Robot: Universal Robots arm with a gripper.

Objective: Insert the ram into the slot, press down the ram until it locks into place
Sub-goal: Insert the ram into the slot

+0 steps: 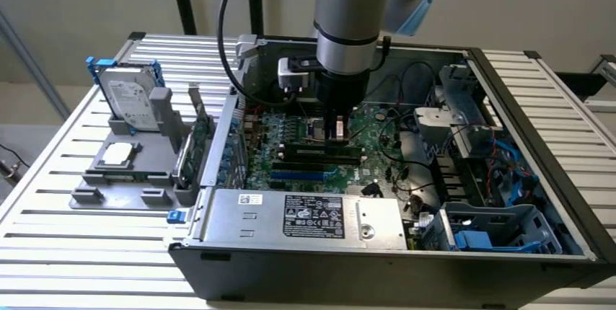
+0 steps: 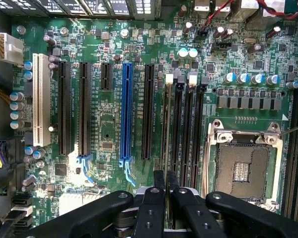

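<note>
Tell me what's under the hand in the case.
The ram, gripped edge-on in the hand, lined up along the black slots on the motherboard beside the CPU socket. The ram and hand cover its lower edge, so seating cannot be judged.

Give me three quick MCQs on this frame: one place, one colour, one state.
1. Relative to the case, the hard drive sits: A inside; B outside, on the grey fixture; C on top.
2. The long slot flanked by black slots is: A blue; B red; C yellow.
3. The gripper is: A open, empty; B shut on the ram; C holding a cable.
Key: B, it stands on the fixture; A, plainly blue; B, the ram sits edge-on between the fingers.
</note>
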